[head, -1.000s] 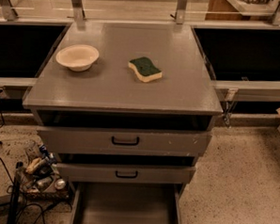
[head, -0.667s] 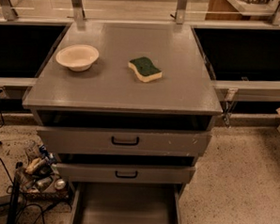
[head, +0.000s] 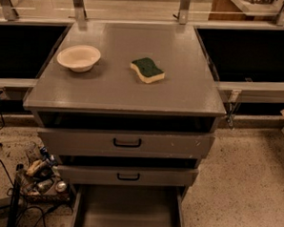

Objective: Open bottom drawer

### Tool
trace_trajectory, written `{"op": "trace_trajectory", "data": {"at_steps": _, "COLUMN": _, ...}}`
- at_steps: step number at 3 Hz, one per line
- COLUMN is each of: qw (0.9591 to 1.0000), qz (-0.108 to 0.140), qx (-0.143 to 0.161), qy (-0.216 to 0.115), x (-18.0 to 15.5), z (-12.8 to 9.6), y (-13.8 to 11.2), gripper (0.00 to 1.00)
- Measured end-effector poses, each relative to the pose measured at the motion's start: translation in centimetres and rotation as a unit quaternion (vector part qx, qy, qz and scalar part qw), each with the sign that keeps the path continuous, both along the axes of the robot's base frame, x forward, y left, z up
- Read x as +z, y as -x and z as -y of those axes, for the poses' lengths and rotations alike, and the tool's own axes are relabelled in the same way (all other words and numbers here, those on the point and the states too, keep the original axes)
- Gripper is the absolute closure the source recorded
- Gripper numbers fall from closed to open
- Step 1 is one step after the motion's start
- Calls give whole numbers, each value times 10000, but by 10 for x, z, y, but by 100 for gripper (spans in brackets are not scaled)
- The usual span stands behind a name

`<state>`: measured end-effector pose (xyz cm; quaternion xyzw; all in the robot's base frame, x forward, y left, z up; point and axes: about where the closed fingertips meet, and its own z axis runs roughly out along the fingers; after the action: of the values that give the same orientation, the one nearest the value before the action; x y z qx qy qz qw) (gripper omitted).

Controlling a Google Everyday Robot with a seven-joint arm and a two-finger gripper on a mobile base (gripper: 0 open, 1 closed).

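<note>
— What has changed over the last second?

— Nothing I can find. The bottom drawer point(head: 127, 212) sits at 6 o'clock in the view, drawn out toward the camera just as far as it was a second ago. Its plain grey tray lies bare, and its front and handle run off the lower edge.

— And the gripper?

— The gripper is nowhere in the view, and it was not there a second ago either. Whether it is spread or pressed together I cannot tell.

— So what does the stillness mean?

— My reading is that the pull is over. The tray reaches well out from under the middle drawer point(head: 128, 175) and the top drawer point(head: 126, 143), so the task looks done or very nearly so.

— Has anything on top been disturbed?

— No. The bowl point(head: 78, 57) rests at 10 o'clock on the tabletop point(head: 133, 93), and the sponge point(head: 147, 70) lies near its middle, well apart from the bowl. Both are where they were. The clutter on the floor point(head: 38, 177) at 8 o'clock is just beside the open tray's left wall, likewise unmoved.
</note>
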<state>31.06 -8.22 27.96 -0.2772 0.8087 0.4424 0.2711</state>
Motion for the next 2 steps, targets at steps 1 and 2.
{"op": "trace_trajectory", "data": {"at_steps": 1, "qw": 10000, "qz": 23, "qx": -10, "qy": -2, "x": 2, "z": 0, "y": 0, "gripper": 0}}
{"op": "trace_trajectory", "data": {"at_steps": 2, "qw": 9996, "qz": 94, "qx": -209, "qy": -136, "x": -4, "z": -4, "y": -37, "gripper": 0}}
